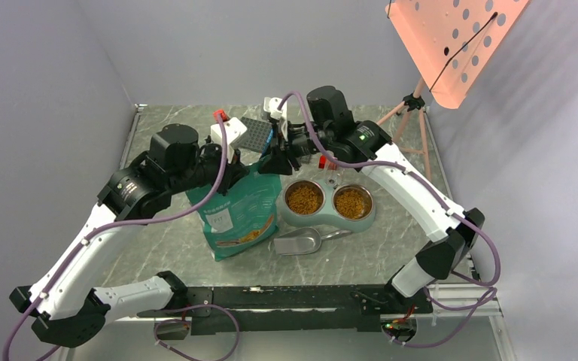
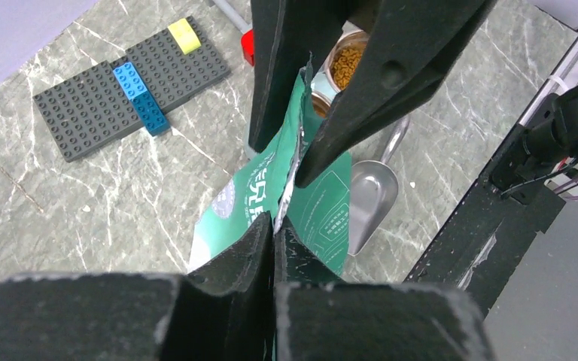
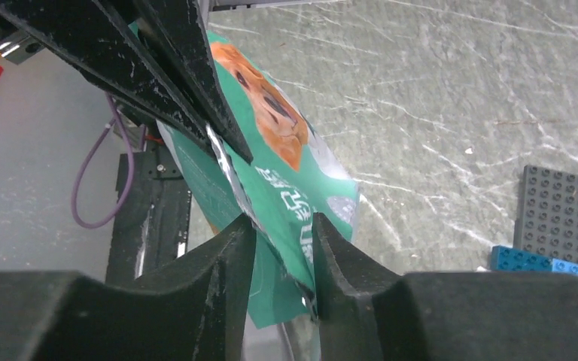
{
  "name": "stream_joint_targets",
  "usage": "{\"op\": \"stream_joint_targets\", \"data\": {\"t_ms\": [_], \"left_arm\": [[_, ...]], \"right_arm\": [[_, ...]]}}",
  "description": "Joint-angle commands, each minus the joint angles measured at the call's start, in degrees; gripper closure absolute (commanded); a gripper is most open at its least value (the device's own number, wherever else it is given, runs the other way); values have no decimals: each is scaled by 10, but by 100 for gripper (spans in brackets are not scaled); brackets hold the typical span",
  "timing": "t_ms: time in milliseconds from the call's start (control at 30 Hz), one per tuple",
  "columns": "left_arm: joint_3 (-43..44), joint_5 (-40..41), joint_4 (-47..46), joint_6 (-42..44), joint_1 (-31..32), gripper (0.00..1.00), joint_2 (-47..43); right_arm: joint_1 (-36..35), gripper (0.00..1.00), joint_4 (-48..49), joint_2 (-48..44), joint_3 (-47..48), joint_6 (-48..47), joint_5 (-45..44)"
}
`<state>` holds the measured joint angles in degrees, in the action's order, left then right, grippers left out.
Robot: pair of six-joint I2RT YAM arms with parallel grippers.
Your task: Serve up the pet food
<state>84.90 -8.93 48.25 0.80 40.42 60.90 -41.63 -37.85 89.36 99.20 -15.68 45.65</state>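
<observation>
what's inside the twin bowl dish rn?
Both cups of the twin bowl dish hold orange-brown kibble, left and right. The kibble covers the cup bottoms. The metal scoop lies empty on the table in front.

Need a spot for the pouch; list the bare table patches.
Bare marble lies left of the pouch, and right of the twin bowl dish. Crowded: the scoop before the dish, the brick plate behind.

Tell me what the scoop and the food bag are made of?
The scoop looks like shiny bare metal: silvery and it reflects light. The bag looks like thin printed plastic with a foil lining, since a silver edge shows at its top where both grippers meet it. I can't be sure of the lining from looks alone.
</observation>
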Motion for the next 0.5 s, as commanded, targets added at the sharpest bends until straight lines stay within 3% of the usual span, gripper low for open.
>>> {"op": "stream_joint_targets", "data": {"t_ms": [0,100,200,300,367,400,467], "left_arm": [[23,-6,-4,15,6,92,8],[22,2,-3,17,13,85,8],[13,18,-3,21,24,68,7],[4,41,-6,22,35,66,10],[-1,51,-10,23,44,68,12],[-1,57,-10,24,46,75,14],[3,75,-3,29,48,99,16]], "right_arm": [[-11,72,-10,18,42,-37,-12],[-11,100,-20,16,50,-49,-24],[-9,100,-42,22,66,-52,-9],[-8,100,-53,24,73,-49,4],[-4,100,-53,24,73,-43,9],[-2,100,-51,21,72,-39,10],[-1,100,-44,16,67,-36,8]]}}
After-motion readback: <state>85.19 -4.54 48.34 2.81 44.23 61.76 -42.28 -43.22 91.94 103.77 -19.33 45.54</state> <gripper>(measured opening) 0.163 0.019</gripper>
